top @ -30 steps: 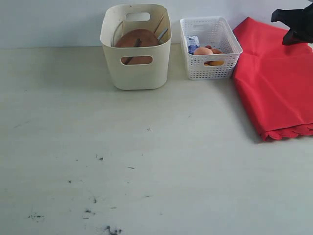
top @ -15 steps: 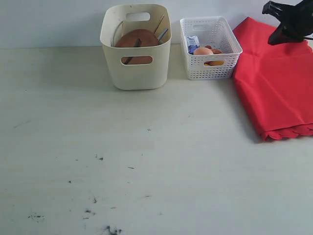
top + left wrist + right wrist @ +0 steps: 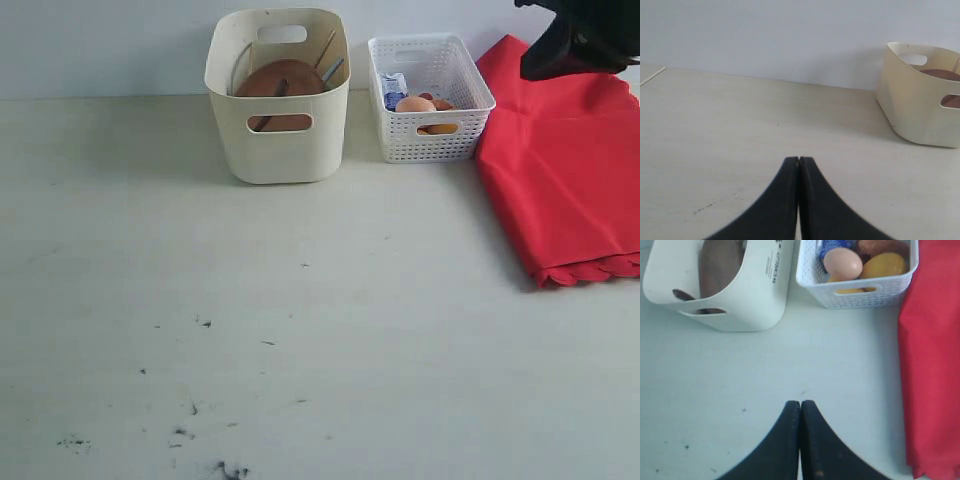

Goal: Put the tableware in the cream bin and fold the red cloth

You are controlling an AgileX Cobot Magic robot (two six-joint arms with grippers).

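The cream bin [image 3: 278,135] stands at the back of the table with the round brown plate [image 3: 281,77] leaning inside it. Chopsticks [image 3: 326,46] and a dark handle poke up beside the plate; cup, bowl and knife are hidden. The red cloth [image 3: 570,170] lies folded at the right, scalloped edge toward the front. My right arm [image 3: 572,36] hangs above the cloth's far corner. The right gripper [image 3: 800,403] is shut and empty, high over bare table in front of the bin [image 3: 747,290] and beside the cloth [image 3: 932,365]. My left gripper [image 3: 799,160] is shut and empty, low over the table, well away from the bin [image 3: 917,102].
A white lattice basket [image 3: 430,105] sits between the bin and the cloth, holding an egg [image 3: 842,263], an orange [image 3: 886,265] and a blue packet. A pale wall [image 3: 100,40] runs behind the table. Dark specks mark the front of the tabletop [image 3: 200,400].
My right arm has moved left and slightly up over the far end of the red cloth. The bin, basket and cloth have not shifted.
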